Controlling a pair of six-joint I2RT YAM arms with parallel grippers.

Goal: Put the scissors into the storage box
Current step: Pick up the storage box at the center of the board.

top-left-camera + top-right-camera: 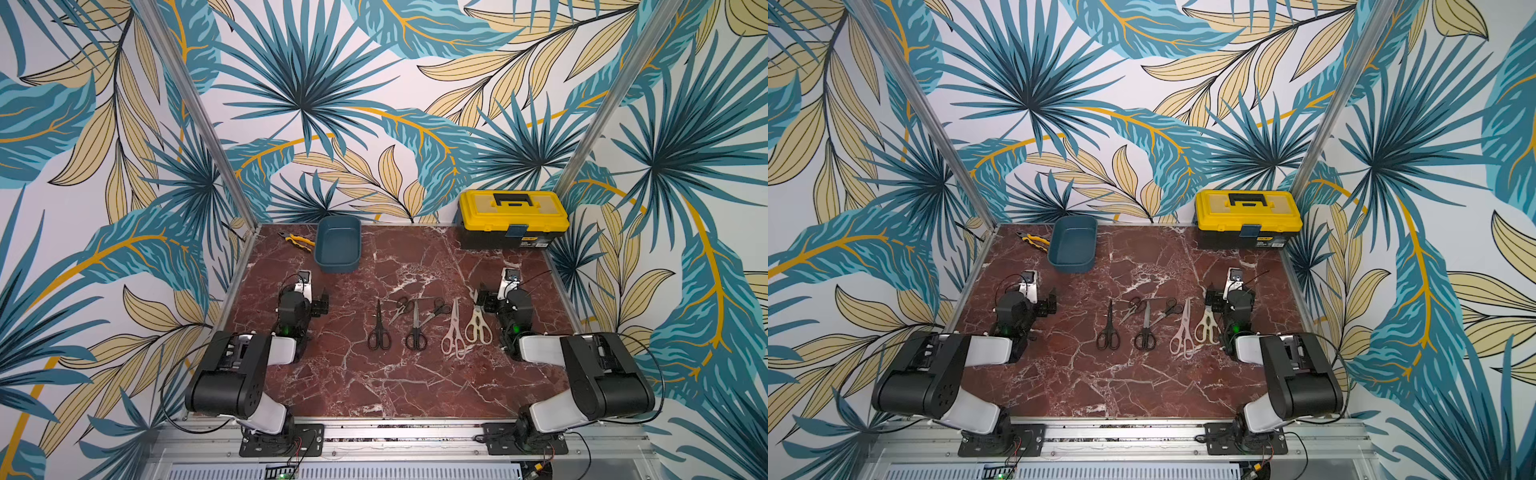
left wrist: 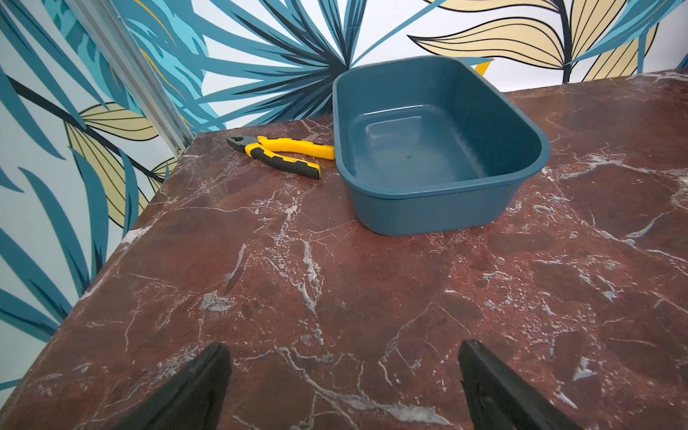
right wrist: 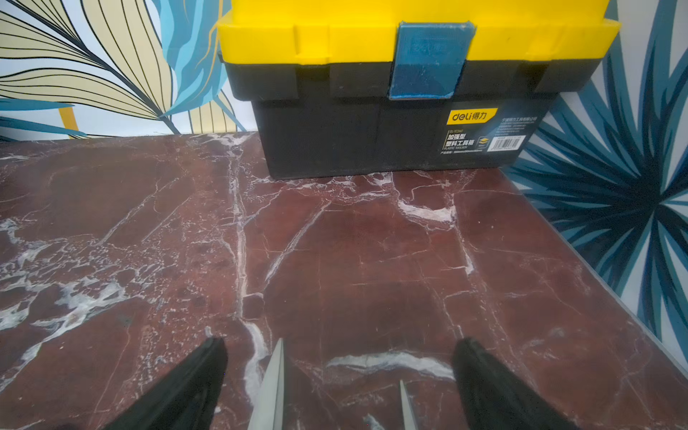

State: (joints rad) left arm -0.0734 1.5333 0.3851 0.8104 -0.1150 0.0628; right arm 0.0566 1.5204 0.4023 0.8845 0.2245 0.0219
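Note:
Several scissors lie in a row mid-table in both top views: long black-handled ones point(image 1: 378, 328) point(image 1: 416, 332), small black ones point(image 1: 401, 308) point(image 1: 436, 309), pinkish-white shears point(image 1: 454, 332) and cream shears point(image 1: 478, 326). The teal storage box point(image 1: 337, 266) point(image 2: 428, 212) stands empty at the back left. My left gripper point(image 1: 322, 303) point(image 2: 340, 350) is open over bare marble, in front of the box. At the right end of the row my right gripper point(image 1: 484, 300) point(image 3: 340, 344) is also open. Two pale blade tips point(image 3: 277, 372) lie on the table below its fingers.
Yellow-and-black pliers point(image 1: 297, 241) point(image 2: 283, 154) lie just left of the storage box. A yellow-lidded black toolbox point(image 1: 513, 220) point(image 3: 409, 93) stands shut at the back right corner, straight ahead of the right gripper. Walls enclose the marble table point(image 1: 374, 386).

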